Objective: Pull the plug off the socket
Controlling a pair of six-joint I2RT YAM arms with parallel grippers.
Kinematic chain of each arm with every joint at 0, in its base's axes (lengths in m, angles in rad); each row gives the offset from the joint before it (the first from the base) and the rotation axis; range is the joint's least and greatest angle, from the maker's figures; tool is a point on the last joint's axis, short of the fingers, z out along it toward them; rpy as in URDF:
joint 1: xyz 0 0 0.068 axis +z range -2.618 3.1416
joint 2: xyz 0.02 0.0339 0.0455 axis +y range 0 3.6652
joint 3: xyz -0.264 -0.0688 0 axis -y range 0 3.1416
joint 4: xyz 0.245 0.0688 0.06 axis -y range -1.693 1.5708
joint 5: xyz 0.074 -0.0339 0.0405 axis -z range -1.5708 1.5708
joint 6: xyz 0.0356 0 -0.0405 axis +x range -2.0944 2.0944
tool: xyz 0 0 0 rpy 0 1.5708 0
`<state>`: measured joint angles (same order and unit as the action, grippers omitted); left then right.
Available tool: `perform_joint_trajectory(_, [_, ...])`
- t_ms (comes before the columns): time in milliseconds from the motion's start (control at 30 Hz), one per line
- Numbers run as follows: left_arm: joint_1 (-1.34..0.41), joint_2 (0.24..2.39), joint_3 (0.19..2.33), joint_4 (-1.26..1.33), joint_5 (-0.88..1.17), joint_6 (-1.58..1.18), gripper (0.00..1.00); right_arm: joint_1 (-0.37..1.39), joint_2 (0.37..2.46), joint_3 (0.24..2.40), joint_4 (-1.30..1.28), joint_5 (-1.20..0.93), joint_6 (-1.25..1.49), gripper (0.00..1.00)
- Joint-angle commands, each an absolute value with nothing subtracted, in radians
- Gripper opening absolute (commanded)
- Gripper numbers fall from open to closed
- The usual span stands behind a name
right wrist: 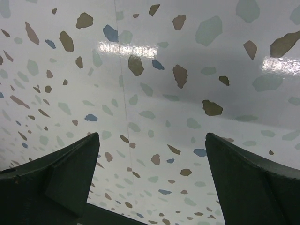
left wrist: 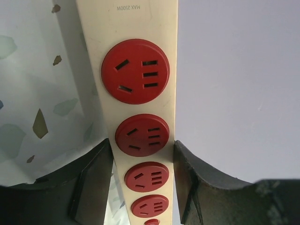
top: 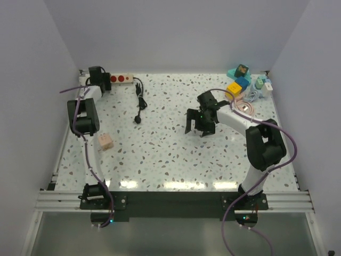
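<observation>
The socket, a cream-white power strip [top: 120, 79] with round red outlets, lies at the far left back of the table. My left gripper [top: 99, 81] is shut on its middle. In the left wrist view the strip [left wrist: 140, 28] runs between my fingers [left wrist: 93, 183], which press on both its long sides, and all the red outlets in view are empty. The plug [top: 139, 120] is small and black. It lies loose on the table below the strip's right end, its thin black cord [top: 140, 98] trailing back. My right gripper [top: 200, 127] is open and empty over mid-table, and its wrist view [right wrist: 152, 140] shows only speckled tabletop.
Coloured blocks [top: 240, 80] are piled at the back right, with a pink cable coil [top: 246, 108] and a light-blue cable [top: 256, 95] beside them. A small tan cube [top: 106, 141] sits near the left arm. White walls close in the left, back and right.
</observation>
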<state>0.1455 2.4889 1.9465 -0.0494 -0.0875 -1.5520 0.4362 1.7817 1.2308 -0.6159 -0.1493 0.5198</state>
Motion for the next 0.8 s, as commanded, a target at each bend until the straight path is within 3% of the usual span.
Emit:
perform_joint_trajectory(0, [0.163,2.402,2.011,-0.048,-0.169,-1.597,0.45,0.431,1.787,1.276,-0.584,-0.189,0.5,0.99])
perform_joint_trajectory(33, [0.163,2.389,2.002,-0.031,-0.173,-1.585,0.5,0.431,1.787,1.279,-0.577,-0.189,0.5,0.99])
perform_joint_trajectory(67, [0.161,2.373,1.968,-0.025,-0.178,-1.577,0.63,0.431,1.789,1.281,-0.574,-0.19,0.502,0.99])
perform_joint_trajectory(133, [0.163,2.313,1.916,0.045,-0.192,-1.571,0.73,0.43,1.789,1.296,-0.577,-0.184,0.5,0.99])
perform_joint_trajectory(200, [0.164,2.272,1.862,0.075,-0.202,-1.545,0.99,0.426,1.787,1.308,-0.581,-0.183,0.491,0.99])
perform_joint_trajectory(367, [0.172,2.237,1.839,0.118,-0.135,-1.491,1.0,0.413,1.775,1.348,-0.603,-0.158,0.482,0.99])
perform_joint_trajectory(600, [0.106,2.097,1.847,0.078,0.136,-1.148,1.0,0.328,1.701,1.362,-0.62,-0.003,0.544,0.99])
perform_joint_trajectory(700, [0.037,2.022,1.763,0.037,0.271,-1.018,0.93,0.266,1.726,1.41,-0.652,0.054,0.586,0.99])
perform_joint_trajectory(767, [0.009,1.985,1.666,0.026,0.323,-0.954,0.79,0.22,1.741,1.44,-0.632,0.092,0.606,0.99])
